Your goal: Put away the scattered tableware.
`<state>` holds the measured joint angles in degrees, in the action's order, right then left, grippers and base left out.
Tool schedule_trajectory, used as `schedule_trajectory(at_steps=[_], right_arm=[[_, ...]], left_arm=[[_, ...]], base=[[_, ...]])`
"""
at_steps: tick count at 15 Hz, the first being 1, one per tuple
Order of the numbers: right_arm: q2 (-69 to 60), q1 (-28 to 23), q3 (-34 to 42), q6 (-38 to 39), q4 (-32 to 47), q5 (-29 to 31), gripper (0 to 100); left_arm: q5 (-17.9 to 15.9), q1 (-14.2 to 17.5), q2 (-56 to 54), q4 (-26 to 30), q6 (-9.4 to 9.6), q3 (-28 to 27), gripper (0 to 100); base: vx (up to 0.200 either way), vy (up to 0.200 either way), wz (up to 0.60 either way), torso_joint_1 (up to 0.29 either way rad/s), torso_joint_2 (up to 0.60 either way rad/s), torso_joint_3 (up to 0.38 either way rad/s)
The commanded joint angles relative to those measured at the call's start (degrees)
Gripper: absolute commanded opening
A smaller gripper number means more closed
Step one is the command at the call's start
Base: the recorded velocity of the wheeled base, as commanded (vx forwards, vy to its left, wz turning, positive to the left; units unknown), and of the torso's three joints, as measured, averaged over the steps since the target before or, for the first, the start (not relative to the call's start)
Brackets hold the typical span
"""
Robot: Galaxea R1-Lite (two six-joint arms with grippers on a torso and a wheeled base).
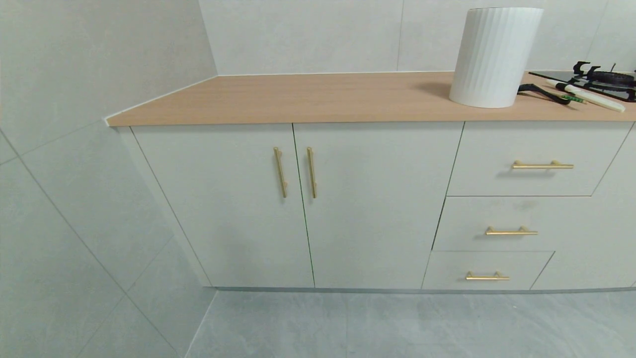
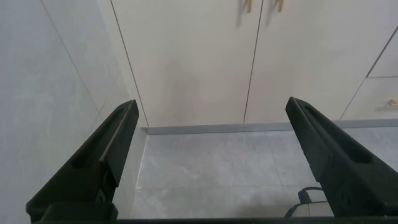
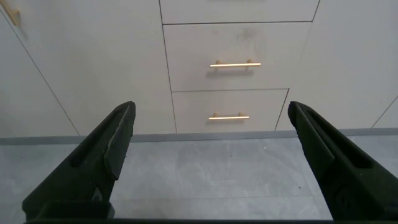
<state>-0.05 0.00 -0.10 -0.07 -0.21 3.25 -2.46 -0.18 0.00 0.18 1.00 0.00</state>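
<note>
Scattered utensils lie at the far right of the wooden countertop (image 1: pixel 308 99): a white-handled utensil (image 1: pixel 594 97) and a black-handled one (image 1: pixel 544 93), just right of a tall white ribbed container (image 1: pixel 494 55). My left gripper (image 2: pixel 211 112) hangs low in front of the cabinet's double doors (image 2: pixel 249 56), open with nothing between its fingers. My right gripper (image 3: pixel 211 112) is also open and empty, low above the floor and facing the lower drawers (image 3: pixel 233 56).
A black stove grate (image 1: pixel 608 77) sits at the counter's back right. The cabinet has two doors with gold handles (image 1: pixel 295 171) and three drawers (image 1: pixel 526 164) on the right. A tiled wall (image 1: pixel 74 174) closes off the left side. Grey floor (image 1: pixel 397 323) lies in front.
</note>
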Motion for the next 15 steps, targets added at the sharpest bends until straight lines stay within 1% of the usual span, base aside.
schedule_trajectory(at_steps=[1,4,15], right_arm=[[0.1,0.0,0.0,0.0,0.0,0.1,100],[0.1,0.0,0.0,0.1,0.0,0.1,100],[0.1,0.0,0.0,0.2,0.0,0.1,100]], left_arm=[[0.0,0.0,0.0,0.1,-0.03,0.0,100],[0.0,0.0,0.0,0.0,0.06,0.0,100],[0.0,0.0,0.0,0.0,0.06,0.0,100]], base=[[0.0,0.0,0.0,0.0,0.0,0.0],[0.0,0.0,0.0,0.0,0.0,0.0],[0.0,-0.2,0.0,0.004,0.0,0.001]])
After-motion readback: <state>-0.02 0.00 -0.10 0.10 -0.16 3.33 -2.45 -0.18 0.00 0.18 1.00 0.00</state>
